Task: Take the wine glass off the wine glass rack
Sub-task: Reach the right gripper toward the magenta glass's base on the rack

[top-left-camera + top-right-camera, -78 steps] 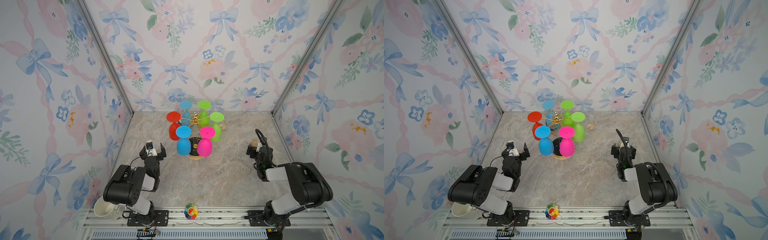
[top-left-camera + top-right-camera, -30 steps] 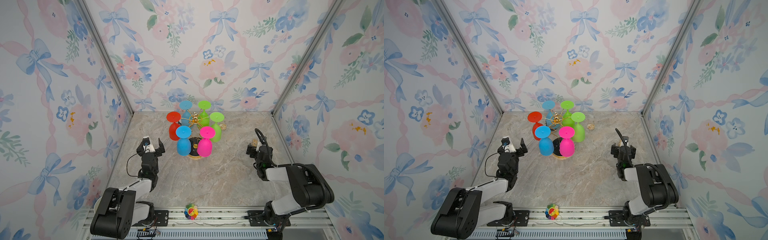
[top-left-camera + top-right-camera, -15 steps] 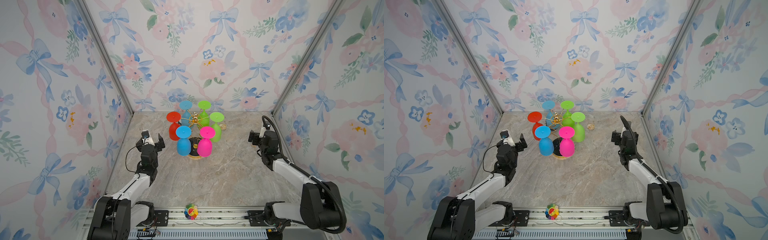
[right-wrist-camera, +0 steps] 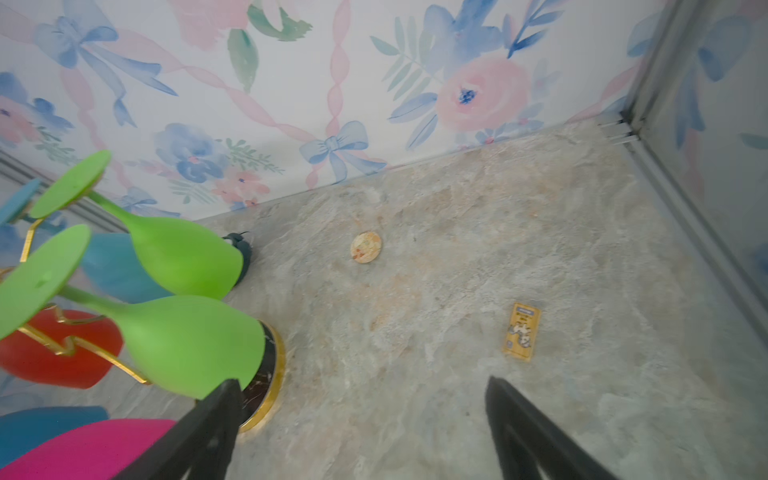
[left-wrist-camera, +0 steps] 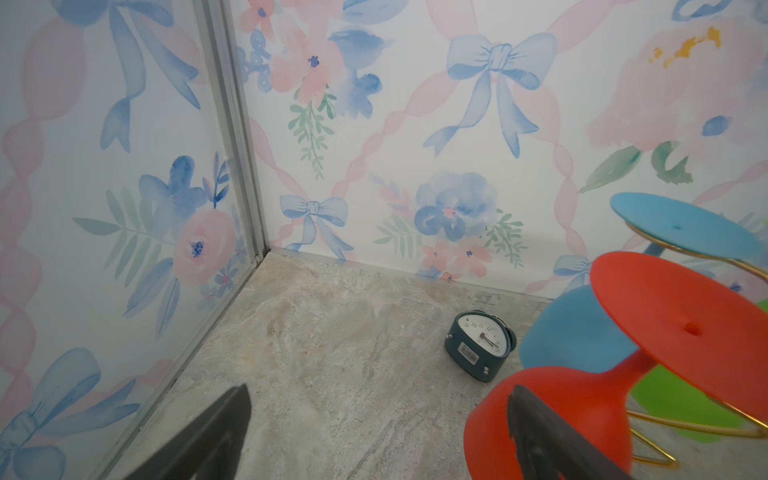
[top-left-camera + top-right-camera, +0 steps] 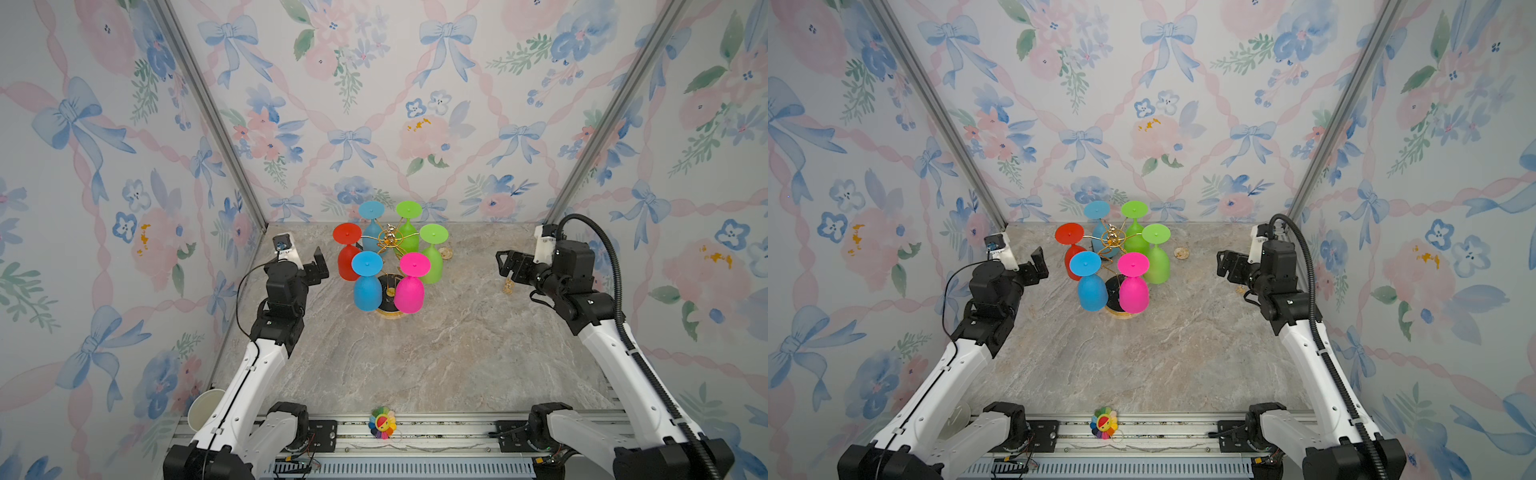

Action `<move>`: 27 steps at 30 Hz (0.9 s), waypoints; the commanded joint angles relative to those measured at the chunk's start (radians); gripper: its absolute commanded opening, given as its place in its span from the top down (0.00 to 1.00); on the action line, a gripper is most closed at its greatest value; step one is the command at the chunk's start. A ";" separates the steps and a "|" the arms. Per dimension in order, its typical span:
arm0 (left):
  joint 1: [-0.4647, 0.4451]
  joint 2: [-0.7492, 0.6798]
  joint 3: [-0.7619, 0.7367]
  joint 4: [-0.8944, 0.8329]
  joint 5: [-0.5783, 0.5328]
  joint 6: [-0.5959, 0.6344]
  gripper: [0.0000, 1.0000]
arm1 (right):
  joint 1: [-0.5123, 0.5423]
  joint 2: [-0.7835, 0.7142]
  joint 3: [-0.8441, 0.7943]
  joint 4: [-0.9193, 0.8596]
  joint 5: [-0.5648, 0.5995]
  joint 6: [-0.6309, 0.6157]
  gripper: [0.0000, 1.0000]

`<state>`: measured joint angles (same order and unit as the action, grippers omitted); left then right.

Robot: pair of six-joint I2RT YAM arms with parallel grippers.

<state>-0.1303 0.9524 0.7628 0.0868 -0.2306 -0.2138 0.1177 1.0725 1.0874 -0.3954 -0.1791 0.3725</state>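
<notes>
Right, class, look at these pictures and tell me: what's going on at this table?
Two robot arms face the gold wine glass rack near the back of the table. All six coloured glasses hang upside down on it; none is off yet. The left end effector is open close beside the red glass, with nothing in its grasp. The right end effector is open too, out on the rack's other side, holding nothing.
</notes>
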 commanded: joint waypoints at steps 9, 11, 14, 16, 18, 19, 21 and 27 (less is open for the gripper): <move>0.016 -0.105 -0.052 -0.087 0.099 0.006 0.02 | 0.152 0.032 0.080 0.085 -0.388 0.399 0.29; 0.016 -0.109 -0.055 -0.086 0.105 0.002 0.02 | 0.198 0.056 0.098 0.100 -0.390 0.426 0.32; 0.017 -0.119 -0.058 -0.080 0.101 0.000 0.02 | 0.246 0.085 0.112 0.125 -0.390 0.460 0.36; 0.020 -0.128 -0.061 -0.073 0.099 -0.002 0.02 | 0.267 0.106 0.114 0.142 -0.390 0.486 0.41; 0.024 -0.137 -0.065 -0.069 0.098 -0.005 0.02 | 0.285 0.121 0.112 0.156 -0.385 0.500 0.45; 0.027 -0.138 -0.066 -0.067 0.097 -0.007 0.02 | 0.295 0.127 0.112 0.160 -0.382 0.504 0.46; 0.033 -0.141 -0.068 -0.062 0.104 -0.013 0.02 | 0.315 0.142 0.112 0.174 -0.379 0.513 0.48; 0.061 -0.141 -0.072 -0.047 0.131 -0.033 0.02 | 0.361 0.193 0.114 0.223 -0.375 0.544 0.52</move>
<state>-0.0830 0.8211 0.7059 0.0082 -0.1253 -0.2234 0.4572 1.2442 1.1713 -0.2245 -0.5468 0.8860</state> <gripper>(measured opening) 0.979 0.481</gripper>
